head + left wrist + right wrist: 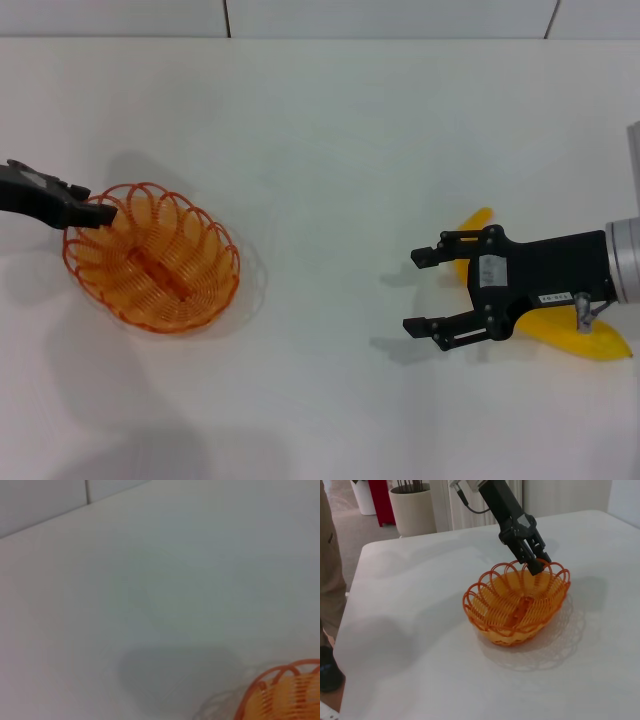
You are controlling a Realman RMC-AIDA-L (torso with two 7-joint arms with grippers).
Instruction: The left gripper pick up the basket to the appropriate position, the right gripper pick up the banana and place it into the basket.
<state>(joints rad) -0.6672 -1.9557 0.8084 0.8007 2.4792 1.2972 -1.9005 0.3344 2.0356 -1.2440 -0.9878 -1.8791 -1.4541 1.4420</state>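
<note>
Oval orange-red wire basket (152, 258) with looped rim on white tabletop (330, 150), long axis diagonal, left gripper (96, 213) fingers part open at its left rim; smooth yellow curved banana (575, 338) lying slantwise at right under right gripper (427, 292), fingers spread wide, holding nothing.

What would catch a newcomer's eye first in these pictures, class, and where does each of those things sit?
The orange-red basket stands out on the left of the white table, with the left gripper at its scalloped rim. On the right, the bright yellow banana lies on the table, largely covered by the right gripper, whose fingers are spread open and point toward the basket.
</note>
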